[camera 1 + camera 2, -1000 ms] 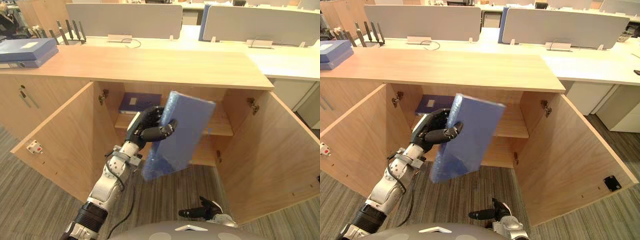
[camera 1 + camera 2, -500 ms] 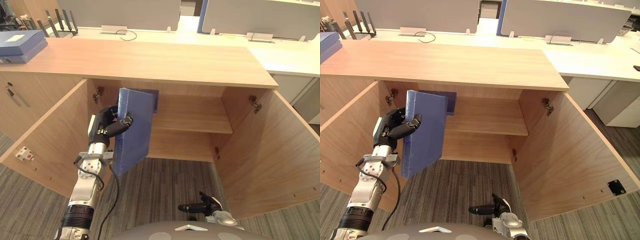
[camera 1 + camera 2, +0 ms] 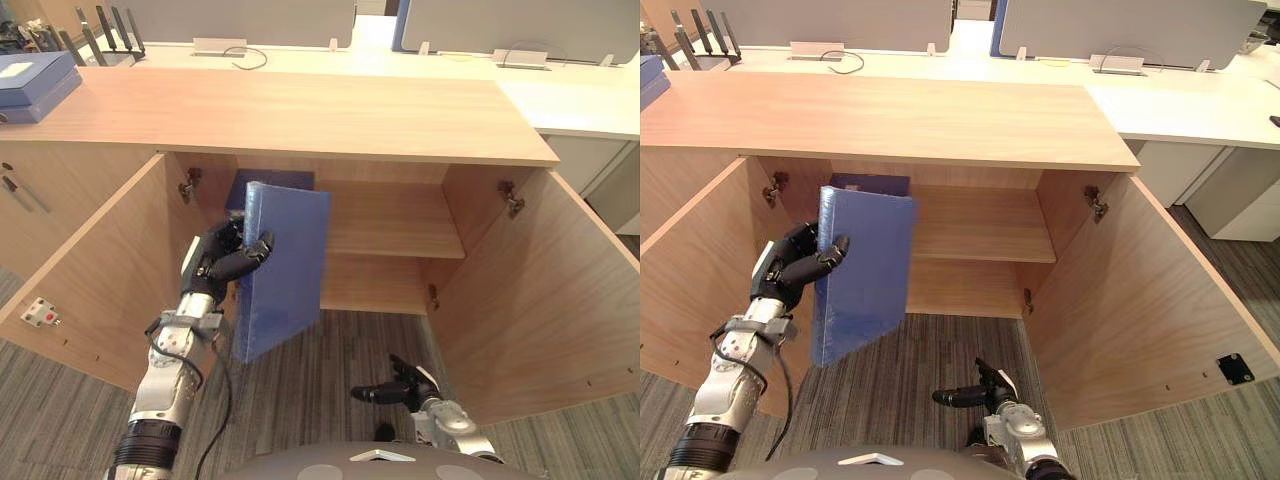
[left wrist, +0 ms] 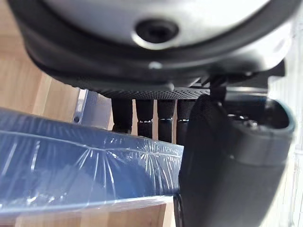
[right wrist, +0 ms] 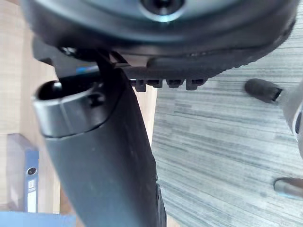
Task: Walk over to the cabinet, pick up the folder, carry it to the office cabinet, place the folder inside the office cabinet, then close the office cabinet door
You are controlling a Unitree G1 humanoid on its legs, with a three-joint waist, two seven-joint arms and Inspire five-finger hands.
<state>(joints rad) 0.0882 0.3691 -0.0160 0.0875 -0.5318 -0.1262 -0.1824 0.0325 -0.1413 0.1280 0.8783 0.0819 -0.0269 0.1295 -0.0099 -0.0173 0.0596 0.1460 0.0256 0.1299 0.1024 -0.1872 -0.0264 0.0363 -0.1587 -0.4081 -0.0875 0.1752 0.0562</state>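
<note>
You find the blue folder [image 3: 283,265] held upright, slightly tilted, in front of the office cabinet [image 3: 300,115], before the left part of its opening and not yet on the shelf [image 3: 390,220]. The left hand [image 3: 222,262] pinches the folder's edge, fingers behind it and thumb across the front. The left door [image 3: 110,270] and right door [image 3: 540,300] stand wide open. A second blue folder [image 3: 870,183] lies at the shelf's back left. The right hand [image 3: 400,385] hangs low before the cabinet, fingers extended, holding nothing.

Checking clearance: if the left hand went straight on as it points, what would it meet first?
Likely the second folder lying on the shelf; the left hand, shut on the folder, aims there, depth unclear.
</note>
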